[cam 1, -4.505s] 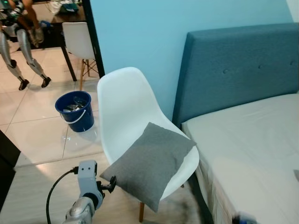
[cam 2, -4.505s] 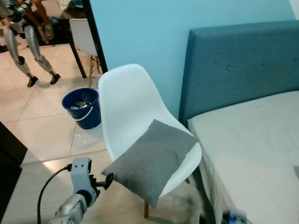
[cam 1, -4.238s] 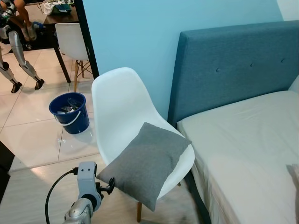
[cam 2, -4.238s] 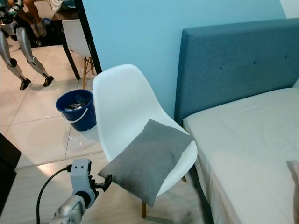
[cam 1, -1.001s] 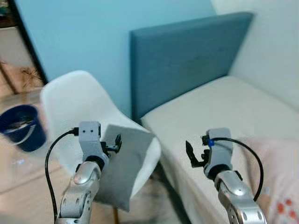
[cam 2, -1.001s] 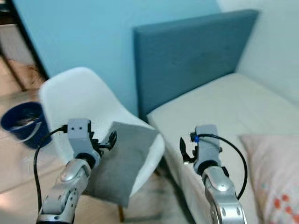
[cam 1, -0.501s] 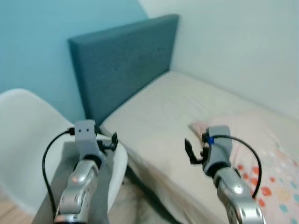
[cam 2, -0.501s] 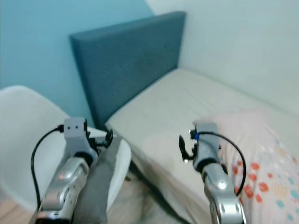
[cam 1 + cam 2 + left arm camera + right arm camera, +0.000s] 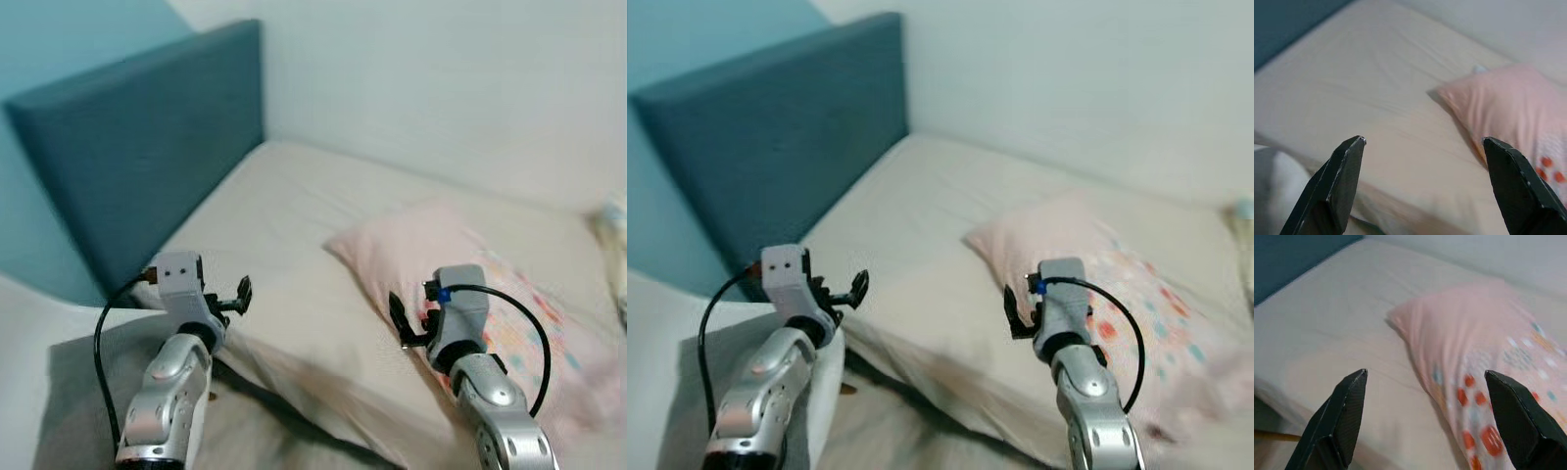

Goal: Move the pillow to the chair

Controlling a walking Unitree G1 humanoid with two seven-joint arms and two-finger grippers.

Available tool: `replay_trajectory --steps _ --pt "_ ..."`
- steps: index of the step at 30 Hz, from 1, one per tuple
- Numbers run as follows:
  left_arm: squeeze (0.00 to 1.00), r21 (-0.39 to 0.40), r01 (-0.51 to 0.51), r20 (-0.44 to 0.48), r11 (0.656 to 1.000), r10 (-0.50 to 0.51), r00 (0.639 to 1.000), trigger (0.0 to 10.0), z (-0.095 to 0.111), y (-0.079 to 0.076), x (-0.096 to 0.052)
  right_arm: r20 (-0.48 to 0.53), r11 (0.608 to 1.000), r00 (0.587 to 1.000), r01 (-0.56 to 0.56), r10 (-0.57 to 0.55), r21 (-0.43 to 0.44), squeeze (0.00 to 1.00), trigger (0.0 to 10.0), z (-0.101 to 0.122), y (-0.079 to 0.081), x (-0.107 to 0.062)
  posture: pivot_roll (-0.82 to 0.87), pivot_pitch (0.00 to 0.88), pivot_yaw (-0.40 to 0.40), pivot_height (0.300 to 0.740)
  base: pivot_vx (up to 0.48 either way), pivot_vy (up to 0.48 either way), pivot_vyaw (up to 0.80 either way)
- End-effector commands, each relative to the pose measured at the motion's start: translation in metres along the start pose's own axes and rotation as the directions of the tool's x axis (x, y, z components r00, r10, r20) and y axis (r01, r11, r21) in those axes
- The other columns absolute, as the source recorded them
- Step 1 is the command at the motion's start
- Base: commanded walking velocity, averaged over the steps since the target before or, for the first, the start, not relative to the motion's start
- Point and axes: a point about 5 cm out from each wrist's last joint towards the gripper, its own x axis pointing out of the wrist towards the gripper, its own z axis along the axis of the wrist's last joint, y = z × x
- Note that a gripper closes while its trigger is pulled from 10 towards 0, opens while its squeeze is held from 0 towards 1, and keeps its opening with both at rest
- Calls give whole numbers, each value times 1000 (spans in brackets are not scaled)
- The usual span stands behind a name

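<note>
Swinging right off the white chair since earlier, the camera now shows both open-fingered left gripper (image 9: pixel 242 294) and right gripper (image 9: pixel 396 319) near a soft, light pink patterned pillow (image 9: pixel 490 313) on the beige bed (image 9: pixel 294 206); best pinched at its near-left corner.

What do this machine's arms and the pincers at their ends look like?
Both arms are silver, rounded metal segments. Each ends in a boxy light-grey wrist block with a looping black cable. The left tool and the right tool are each a pair of long black fingers, which look like tapering wedges in the wrist views. The right wrist carries a small blue mark at the cable plug.
</note>
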Motion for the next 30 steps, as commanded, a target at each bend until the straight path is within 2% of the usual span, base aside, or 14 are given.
replay_trajectory --steps 1,8,30 --pt "0 -28 10 -25 1000 -11 1000 10000 -4 0 0 -9 1000 1000 -6 6 3 0 10000 -2 1 -1 -78 71 -13 740 0 0 -800" --pt "0 -82 24 -9 996 -25 1000 10000 -2 1 2 -3 1000 1000 -3 3 1 0 10000 -1 0 1 -75 75 -16 740 0 0 -800" --pt "0 -66 28 -28 997 -30 999 10000 -5 2 3 -1 1000 1000 -3 3 2 0 10000 -3 0 0 -83 50 -9 740 0 0 -800"
